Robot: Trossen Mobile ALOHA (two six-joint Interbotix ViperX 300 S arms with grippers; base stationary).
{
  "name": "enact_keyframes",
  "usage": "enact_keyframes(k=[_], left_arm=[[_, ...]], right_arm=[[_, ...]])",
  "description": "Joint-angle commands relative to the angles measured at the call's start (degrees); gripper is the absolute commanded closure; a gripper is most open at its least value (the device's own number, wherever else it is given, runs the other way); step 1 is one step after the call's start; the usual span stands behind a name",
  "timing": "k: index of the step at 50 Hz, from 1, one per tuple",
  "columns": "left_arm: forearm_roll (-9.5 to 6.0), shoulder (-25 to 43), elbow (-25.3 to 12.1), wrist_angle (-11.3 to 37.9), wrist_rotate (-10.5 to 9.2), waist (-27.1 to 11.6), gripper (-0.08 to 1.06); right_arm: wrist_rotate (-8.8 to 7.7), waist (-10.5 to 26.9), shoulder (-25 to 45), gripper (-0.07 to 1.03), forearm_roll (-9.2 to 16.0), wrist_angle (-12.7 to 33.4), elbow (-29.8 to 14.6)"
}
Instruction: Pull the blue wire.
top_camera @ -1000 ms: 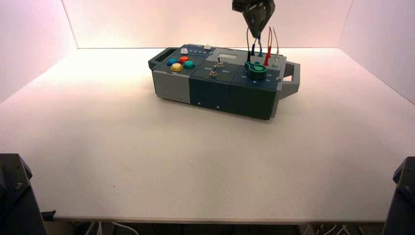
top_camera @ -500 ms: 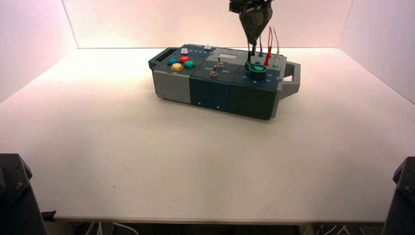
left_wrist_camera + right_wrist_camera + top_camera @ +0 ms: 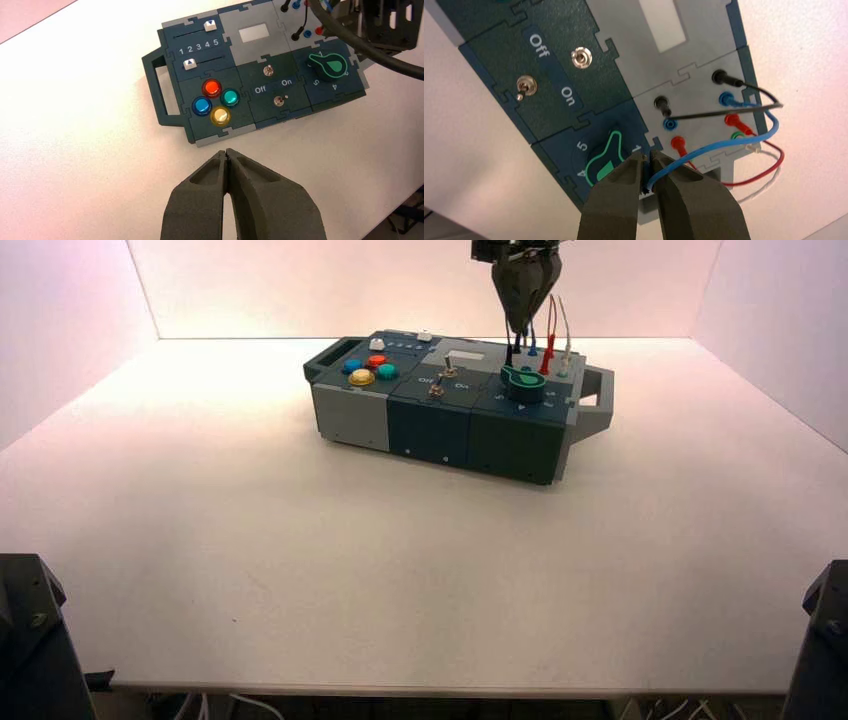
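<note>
The blue wire (image 3: 724, 145) runs from a blue plug (image 3: 726, 98) at the box's wire panel, loops out past the box edge and back into my right gripper (image 3: 647, 157). The jaws are shut on it, and its end shows between the fingers. A second blue fitting (image 3: 669, 123) sits in the panel beside the black plug. In the high view the right gripper (image 3: 522, 328) hangs above the wires (image 3: 531, 340) at the right rear of the box (image 3: 430, 430). My left gripper (image 3: 227, 152) is shut and empty, held above the table in front of the box's button end.
A black wire (image 3: 724, 112), a red wire (image 3: 769, 165) and a white wire (image 3: 769, 182) arch beside the blue one. The green knob (image 3: 604, 160) lies just beside the right fingers. Two toggle switches (image 3: 580, 58) and four coloured buttons (image 3: 212, 102) lie farther along the box.
The right gripper, already closed on the blue wire a second ago, has shifted slightly. The box has not moved.
</note>
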Motion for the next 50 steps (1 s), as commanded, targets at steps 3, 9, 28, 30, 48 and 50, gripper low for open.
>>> enact_keyframes(k=[3,9,28,30,48,50], left_arm=[[-0.09,-0.8,-1.6,-0.3,0.18,0.0,1.01],[-0.09,-0.8,-1.5,-0.3,0.09,-0.1,1.01],[-0.09,-0.9,-1.1,-0.3,0.09,0.0,1.01],[-0.09,-0.9,-1.1,-0.3,0.00,-0.1,1.01],[0.09,0.0,-1.1,-0.4,0.18,0.0,1.01],[0.09,0.1,-0.9,-0.7,0.18,-0.1,1.01]], right_arm=[[-0.62,0.2,-3.3,0.98,0.2,0.6,-0.2],[-0.62,0.2,-3.8,0.88,1.4,0.8,0.4],[-0.53,0.0,-5.1,0.44,2.9,1.4,3.9],[-0.62,-0.1,-5.3,0.44,2.8,1.4,4.2],[-0.53,-0.1,-9.3,0.44,1.9,-0.1,7.9],[-0.44,-0.1,-9.8,0.44,1.9,-0.4,8.4]])
